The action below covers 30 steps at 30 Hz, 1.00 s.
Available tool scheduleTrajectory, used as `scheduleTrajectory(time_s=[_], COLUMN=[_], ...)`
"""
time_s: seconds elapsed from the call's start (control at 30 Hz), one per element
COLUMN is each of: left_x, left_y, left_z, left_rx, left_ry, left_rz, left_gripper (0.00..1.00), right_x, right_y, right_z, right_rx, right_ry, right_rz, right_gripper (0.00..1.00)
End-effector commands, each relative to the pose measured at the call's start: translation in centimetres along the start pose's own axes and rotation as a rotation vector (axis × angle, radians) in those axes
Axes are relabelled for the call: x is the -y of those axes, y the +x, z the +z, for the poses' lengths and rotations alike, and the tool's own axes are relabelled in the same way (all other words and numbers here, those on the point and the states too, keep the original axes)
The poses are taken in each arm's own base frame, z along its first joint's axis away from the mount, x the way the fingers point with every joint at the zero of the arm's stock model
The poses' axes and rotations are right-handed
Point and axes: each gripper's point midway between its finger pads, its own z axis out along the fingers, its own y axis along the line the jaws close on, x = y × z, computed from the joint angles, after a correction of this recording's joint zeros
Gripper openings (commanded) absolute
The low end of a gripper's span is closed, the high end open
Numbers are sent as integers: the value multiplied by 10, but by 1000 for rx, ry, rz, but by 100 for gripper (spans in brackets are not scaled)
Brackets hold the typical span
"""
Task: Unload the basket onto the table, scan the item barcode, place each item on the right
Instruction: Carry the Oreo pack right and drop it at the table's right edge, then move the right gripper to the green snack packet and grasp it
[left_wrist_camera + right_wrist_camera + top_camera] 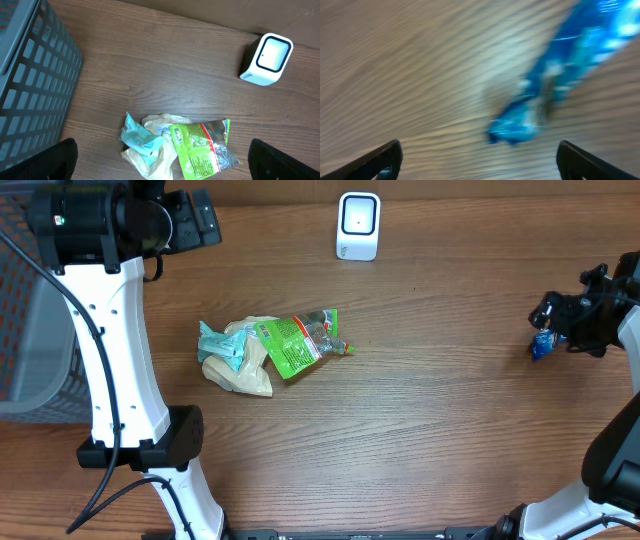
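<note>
1. My right tool [479,150] stands wide open and grips nothing. The blue packet [545,95] shows blurred beyond its fingers, toward the upper right of the frame.
2. My left tool [162,147] is also fully spread and empty, high at the upper left of the desk, by the basket.
3. I'd take the green packet [200,150] lying on top. I would come straight down and pinch one edge, keeping the printed face flat.
4. Then I'd face it squarely to the scanner [358,225], at top centre of the desk [450,430].
</note>
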Motion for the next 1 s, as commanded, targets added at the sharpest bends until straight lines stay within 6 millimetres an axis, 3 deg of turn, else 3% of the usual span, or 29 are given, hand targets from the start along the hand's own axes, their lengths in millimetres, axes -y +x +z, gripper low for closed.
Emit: scheduleTrajectory(time_s=[0.0, 0.07, 0.1, 0.3, 0.53, 0.63, 0.73, 0.97], left_x=[5, 5, 5, 5, 5, 5, 5, 5], left_y=[1, 1, 1, 1, 1, 1, 1, 1], left_z=[-8, -8, -8, -8, -8, -8, -8, -8], left_rx=[16, 16, 16, 16, 16, 16, 16, 16], left_ry=[10, 9, 9, 9, 9, 9, 9, 9], left_rz=[4, 3, 3, 3, 4, 4, 4, 4], left_gripper=[100, 100, 100, 100, 100, 100, 100, 100], right_x=[-64, -90, -102, -175, -255, -275, -279, -306], right_y=[-8, -10, -9, 21, 70, 87, 103, 129], right_z=[-22, -35, -38, -26, 13, 17, 22, 23], right_rx=[7, 12, 9, -74, -107, -117, -137, -163], right_ry=[-354, -504, -554, -611, -365, -321, -243, -263], right_rz=[-2, -19, -36, -191, -217, -157, -7, -9], right_gripper=[100, 81, 79, 73, 73, 73, 81, 86])
